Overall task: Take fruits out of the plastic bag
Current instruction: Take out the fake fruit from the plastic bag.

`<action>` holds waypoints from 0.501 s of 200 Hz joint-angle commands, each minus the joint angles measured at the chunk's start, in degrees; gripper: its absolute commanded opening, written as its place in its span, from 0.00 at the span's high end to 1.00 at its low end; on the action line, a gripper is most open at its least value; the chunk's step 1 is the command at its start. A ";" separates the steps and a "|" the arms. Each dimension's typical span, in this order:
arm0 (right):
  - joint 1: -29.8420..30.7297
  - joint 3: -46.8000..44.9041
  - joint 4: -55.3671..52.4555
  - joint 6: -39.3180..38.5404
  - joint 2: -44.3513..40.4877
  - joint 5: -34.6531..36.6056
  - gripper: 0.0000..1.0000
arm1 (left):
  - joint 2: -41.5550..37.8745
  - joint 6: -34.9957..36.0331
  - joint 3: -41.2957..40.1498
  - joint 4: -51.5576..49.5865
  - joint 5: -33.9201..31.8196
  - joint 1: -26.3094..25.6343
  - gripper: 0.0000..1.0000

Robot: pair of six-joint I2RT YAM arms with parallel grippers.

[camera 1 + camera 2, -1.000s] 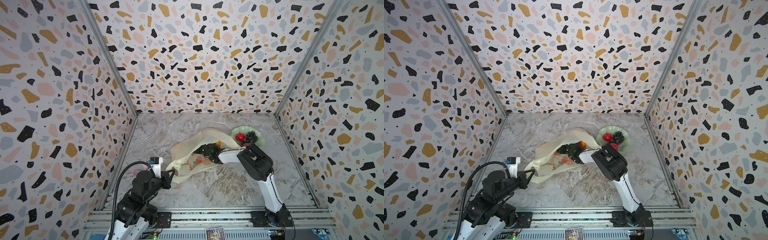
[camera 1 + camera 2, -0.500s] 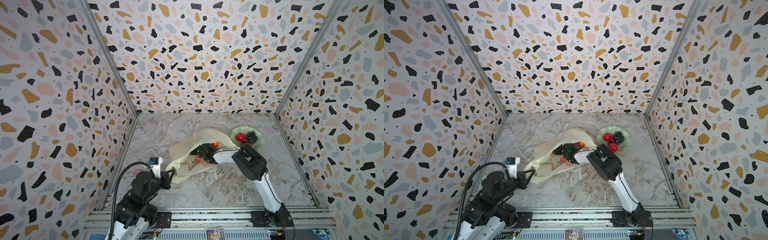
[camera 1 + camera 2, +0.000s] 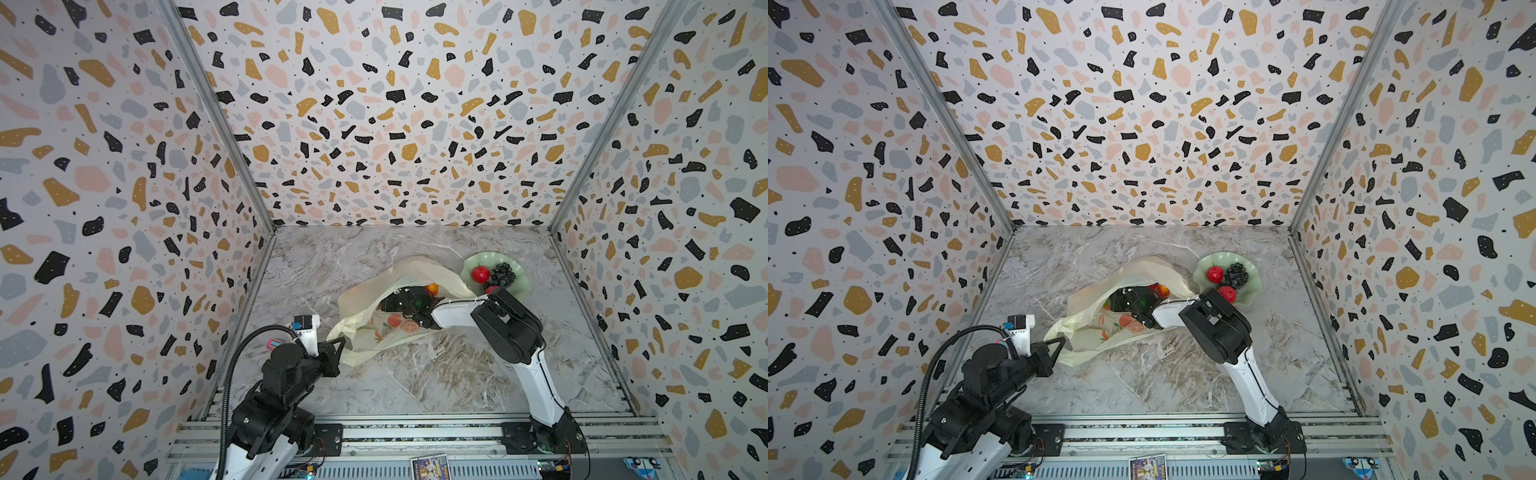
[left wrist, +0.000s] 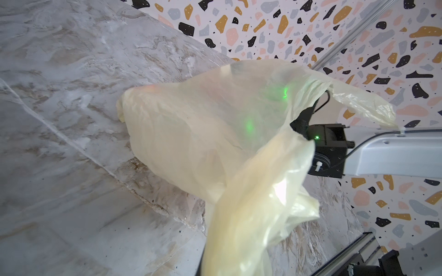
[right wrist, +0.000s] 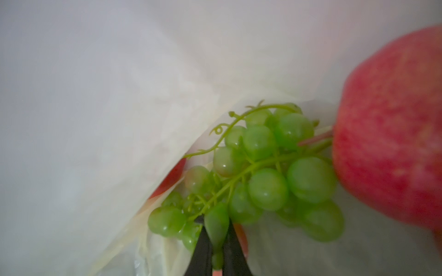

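Note:
The cream-yellow plastic bag (image 3: pixel 399 274) lies mid-table with its mouth toward the right. My left gripper (image 3: pixel 338 349) is shut on the bag's near corner, and the film (image 4: pixel 239 215) covers its jaws in the left wrist view. My right gripper (image 3: pixel 392 302) reaches inside the bag. In the right wrist view it (image 5: pixel 217 229) is shut on a grape of the green grape bunch (image 5: pixel 263 172), next to a red-yellow fruit (image 5: pixel 394 124). An orange fruit (image 3: pixel 1162 289) shows at the bag's mouth.
A pale green wavy dish (image 3: pixel 521 286) stands at the back right, just beyond my right arm's elbow. It holds a red apple (image 3: pixel 480 274), a dark grape bunch (image 3: pixel 503 274) and a second red apple (image 3: pixel 1227 293). Patterned walls close in three sides.
My right arm has pushed further left into the bag and its jaws have closed on the green grapes. The left arm has moved slightly left.

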 commanded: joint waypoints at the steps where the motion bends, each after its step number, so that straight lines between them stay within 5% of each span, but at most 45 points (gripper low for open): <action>1: 0.13 -1.26 1.82 -2.32 -6.97 -3.80 0.93 | -0.40 -1.42 1.35 0.61 -3.68 -0.13 1.00; 100: 0.13 -11.53 0.04 -8.21 -24.07 -16.11 0.93 | 2.75 -4.10 0.65 6.75 -6.49 -0.18 0.99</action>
